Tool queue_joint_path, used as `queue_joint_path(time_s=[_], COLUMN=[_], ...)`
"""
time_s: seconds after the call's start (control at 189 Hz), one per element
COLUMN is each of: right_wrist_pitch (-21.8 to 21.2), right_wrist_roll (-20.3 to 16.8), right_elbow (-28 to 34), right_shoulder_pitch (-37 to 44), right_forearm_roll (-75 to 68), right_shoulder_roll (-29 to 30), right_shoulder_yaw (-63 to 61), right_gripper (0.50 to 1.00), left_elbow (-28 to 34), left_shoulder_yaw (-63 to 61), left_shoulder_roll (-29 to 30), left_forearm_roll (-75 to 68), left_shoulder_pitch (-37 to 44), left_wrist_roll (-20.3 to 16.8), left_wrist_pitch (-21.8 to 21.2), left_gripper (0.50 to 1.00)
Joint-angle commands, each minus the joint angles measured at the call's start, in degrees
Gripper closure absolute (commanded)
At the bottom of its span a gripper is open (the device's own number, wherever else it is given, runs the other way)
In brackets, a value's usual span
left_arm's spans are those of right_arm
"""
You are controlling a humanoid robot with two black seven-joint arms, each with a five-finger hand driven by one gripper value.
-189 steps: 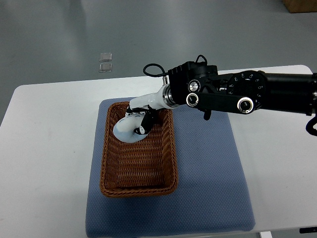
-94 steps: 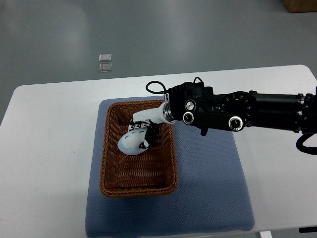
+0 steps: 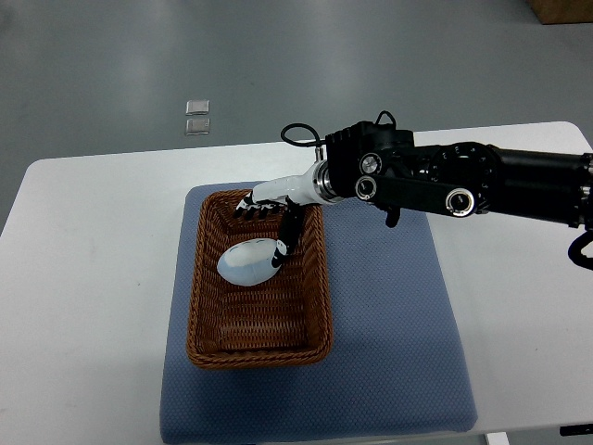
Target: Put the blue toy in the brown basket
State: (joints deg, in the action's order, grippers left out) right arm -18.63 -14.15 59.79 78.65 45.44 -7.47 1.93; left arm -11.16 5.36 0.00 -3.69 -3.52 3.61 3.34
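One toy lies inside the basket; the right hand hovers over the basket's far end, fingers apart.

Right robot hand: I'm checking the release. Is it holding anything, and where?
Nothing: the right hand is open, and the pale-blue egg-shaped toy lies in the brown wicker basket.

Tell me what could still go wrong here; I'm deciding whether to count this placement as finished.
The blue toy lies in the brown basket, but one finger of the right hand looks to be touching it, so lifting away might drag it. The hand is low over the far rim and could nudge the basket.
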Motion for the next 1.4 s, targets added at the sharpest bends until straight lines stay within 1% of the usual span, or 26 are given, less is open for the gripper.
queue_joint_path(time_s=[0.0,0.116,0.222,0.286,0.365,0.455,0.55,0.598,0.672,0.799,0.868,0.958,1.143,1.328,1.397], right_wrist_pitch=[-1.6,-1.6,-1.1,-0.7,1.1,3.2,3.7,3.7,3.7,3.6,2.5,2.3,1.9,-2.6,-3.0], right_wrist_roll=[0.0,0.1,0.3,1.7,3.6,5.8,7.9,9.0,9.5,9.9,11.7,12.8,12.9,12.9,12.9], right_elbow=[0.1,0.2,0.0,-0.9,-2.3,-5.6,-9.2,-11.6,-15.0,-20.9,-25.3,-28.1,-28.7,-28.7,-28.7], right_shoulder_pitch=[0.5,0.4,-1.2,-3.9,-8.2,-15.1,-20.6,-23.5,-26.9,-29.6,-30.6,-31.9,-34.8,-36.5,-36.5], right_forearm_roll=[-0.5,-1.7,-5.4,-8.3,-10.9,-13.5,-17.5,-21.1,-26.5,-33.6,-37.9,-42.5,-44.6,-44.7,-44.7], right_shoulder_roll=[-2.5,-5.4,-8.4,-9.6,-10.2,-9.1,-8.3,-5.8,-2.3,-0.8,-0.4,0.3,1.8,2.4,2.5], right_shoulder_yaw=[-4.2,-11.7,-19.0,-23.6,-30.8,-41.5,-51.9,-57.2,-62.7,-67.0,-67.7,-67.5,-67.7,-67.7,-67.7], right_gripper=[0.591,0.589,0.589,0.591,0.589,0.589,0.589,0.589,0.589,0.589,0.589,0.589,0.589,0.589,0.589], left_elbow=[0.0,0.0,0.0,0.0,-0.1,-0.1,-0.1,-0.1,-0.1,-0.2,-0.2,-0.2,-0.1,-0.3,-0.3], left_shoulder_yaw=[0.0,-0.1,-0.1,-0.1,-0.1,-0.1,0.0,0.0,0.0,0.0,0.0,0.0,0.0,0.0,0.0], left_shoulder_roll=[0.0,0.0,0.0,0.0,0.0,0.0,0.0,0.0,0.0,0.0,0.0,0.0,0.0,0.0,0.0], left_forearm_roll=[0.0,0.0,0.0,0.0,0.0,0.0,0.0,-0.1,-0.1,-0.1,-0.1,-0.1,0.0,-0.1,-0.1], left_shoulder_pitch=[0.0,0.0,0.0,0.0,0.0,0.0,0.0,0.0,0.0,0.0,0.0,0.0,0.1,0.1,0.0], left_wrist_roll=[0.0,0.0,0.0,0.0,0.0,0.0,0.0,0.0,0.0,0.0,0.0,0.0,0.0,-0.1,0.0], left_wrist_pitch=[0.0,0.0,-0.1,-0.1,0.0,0.0,0.0,0.0,0.0,0.0,0.0,0.0,0.0,0.0,0.0], left_gripper=[0.500,0.500,0.500,0.500,0.500,0.500,0.500,0.500,0.500,0.500,0.500,0.500,0.500,0.500,0.500])
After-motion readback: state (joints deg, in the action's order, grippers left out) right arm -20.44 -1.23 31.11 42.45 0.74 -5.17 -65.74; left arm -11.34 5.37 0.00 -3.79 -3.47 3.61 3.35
